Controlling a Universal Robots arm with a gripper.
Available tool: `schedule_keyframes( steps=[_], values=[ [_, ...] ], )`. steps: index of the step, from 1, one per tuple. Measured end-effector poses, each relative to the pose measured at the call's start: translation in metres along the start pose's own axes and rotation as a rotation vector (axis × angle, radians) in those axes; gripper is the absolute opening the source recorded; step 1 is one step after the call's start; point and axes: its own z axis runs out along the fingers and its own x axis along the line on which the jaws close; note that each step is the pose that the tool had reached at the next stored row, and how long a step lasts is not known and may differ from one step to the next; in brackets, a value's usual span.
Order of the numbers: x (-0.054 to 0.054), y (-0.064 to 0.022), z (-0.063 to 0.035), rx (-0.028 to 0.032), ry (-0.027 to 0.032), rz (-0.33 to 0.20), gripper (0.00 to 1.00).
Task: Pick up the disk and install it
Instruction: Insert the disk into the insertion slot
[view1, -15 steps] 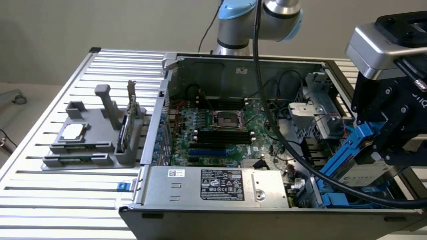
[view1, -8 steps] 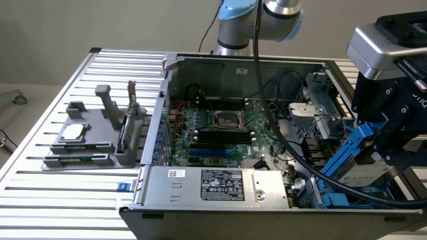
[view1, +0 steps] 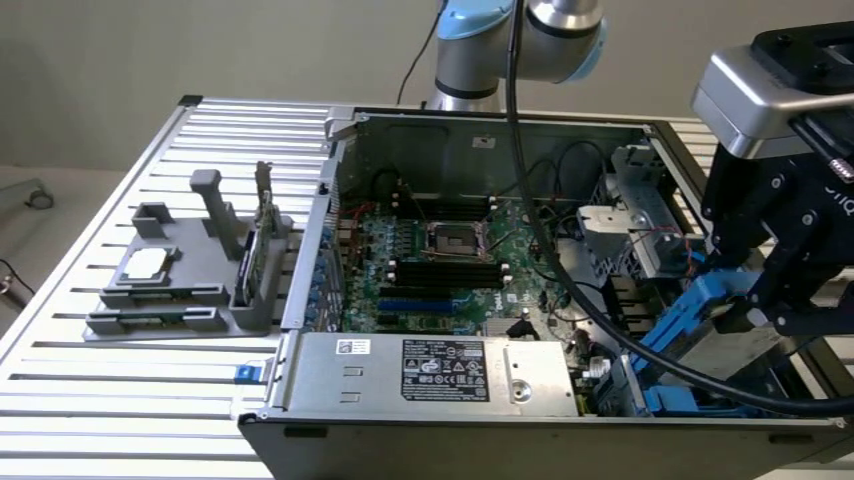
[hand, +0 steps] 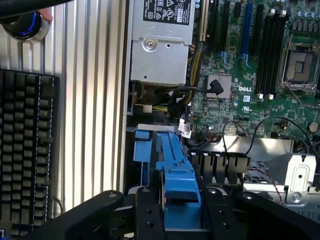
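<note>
The end effector (hand: 181, 212) is opening to release the disk (view1: 727, 345), its fingers still on either side of the blue carrier. The disk is tilted over the open computer case (view1: 534, 450), near the surface's near edge on the exterior view's right. Its long axis slopes from the end effector down toward the drive bay (view1: 638, 388), and it does not look seated yet.

pincer (hand: 181, 212) releasing disk (hand: 175, 165), motherboard (hand: 260, 85) beyond

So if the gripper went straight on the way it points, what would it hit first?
Probably the drive bay in the case, with the disk between the gripper's fingers touching first; depth is unclear.
</note>
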Motion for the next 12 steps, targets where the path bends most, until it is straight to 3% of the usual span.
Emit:
schedule_keyframes(
  steps=[3, 9, 12],
  values=[
    [0.0000, 0.0000, 0.0000, 0.0000, -0.0002, 0.000, 0.53],
    [0.0000, 0.0001, 0.0000, 0.0000, -0.0004, 0.000, 0.53],
    [0.0004, -0.0003, 0.0033, 0.0007, -0.0033, 0.000, 0.53]
  ],
)
